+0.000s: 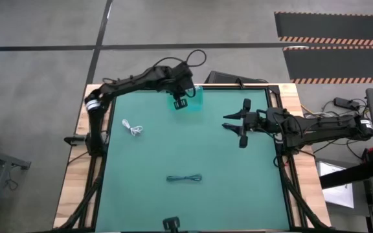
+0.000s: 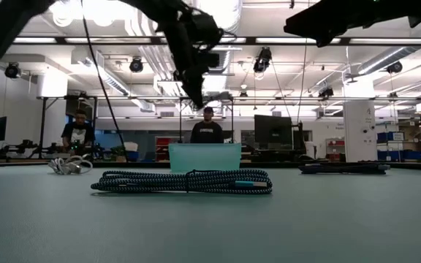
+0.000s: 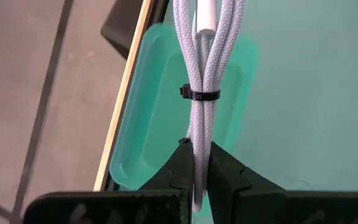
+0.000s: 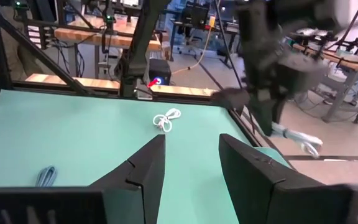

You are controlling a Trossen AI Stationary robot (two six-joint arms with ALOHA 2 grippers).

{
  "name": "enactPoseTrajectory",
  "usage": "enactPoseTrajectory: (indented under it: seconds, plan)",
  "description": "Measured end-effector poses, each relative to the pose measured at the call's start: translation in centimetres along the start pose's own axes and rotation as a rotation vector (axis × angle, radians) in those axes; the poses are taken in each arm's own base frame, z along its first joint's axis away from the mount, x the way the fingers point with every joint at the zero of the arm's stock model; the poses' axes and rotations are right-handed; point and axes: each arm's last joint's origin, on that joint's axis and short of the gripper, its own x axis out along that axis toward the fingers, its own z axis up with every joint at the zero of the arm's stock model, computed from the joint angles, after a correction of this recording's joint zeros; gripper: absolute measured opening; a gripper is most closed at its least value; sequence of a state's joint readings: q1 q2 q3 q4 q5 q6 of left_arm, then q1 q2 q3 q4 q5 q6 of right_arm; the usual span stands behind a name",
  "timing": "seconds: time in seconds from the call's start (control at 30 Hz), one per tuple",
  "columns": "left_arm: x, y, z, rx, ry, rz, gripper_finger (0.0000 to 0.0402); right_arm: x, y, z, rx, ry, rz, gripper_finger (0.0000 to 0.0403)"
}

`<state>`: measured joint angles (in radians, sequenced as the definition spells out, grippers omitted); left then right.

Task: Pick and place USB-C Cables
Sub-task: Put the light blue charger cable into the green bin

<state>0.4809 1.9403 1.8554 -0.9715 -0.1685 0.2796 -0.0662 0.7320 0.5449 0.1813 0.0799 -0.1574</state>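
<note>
Green mat (image 1: 238, 194) fills the middle of the frame; at upper centre our left gripper (image 3: 202, 163) pinches a limp white cable (image 3: 205, 74) above the tray (image 3: 148, 124); right gripper (image 4: 191, 155) gapes empty.

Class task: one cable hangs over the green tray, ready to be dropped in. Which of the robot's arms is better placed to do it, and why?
Left. The left hand is shut on the white cable directly above the green tray. The right hand is empty, off to the side.
</note>
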Motion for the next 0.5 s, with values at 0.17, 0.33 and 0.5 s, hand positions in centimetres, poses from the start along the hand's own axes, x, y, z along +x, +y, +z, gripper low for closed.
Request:
enactPoseTrajectory:
  seconds: [0.17, 0.33, 0.5]
  plan:
    - [2.7, 1.5, 0.4, 0.025, 0.046, 0.007, 0.0006, 0.1, 0.0, -0.2, -0.002, 0.024, -0.002, 0.0134]
    - [5.4, 2.9, -0.2, 0.01, 0.105, -0.003, 0.0005, 0.0, -0.1, -0.4, -0.004, 0.047, -0.057, 0.0128]
    - [7.4, 3.5, -0.9, -0.007, 0.141, -0.038, 0.0005, 0.0, -0.2, -0.5, -0.001, 0.065, -0.098, 0.0125]
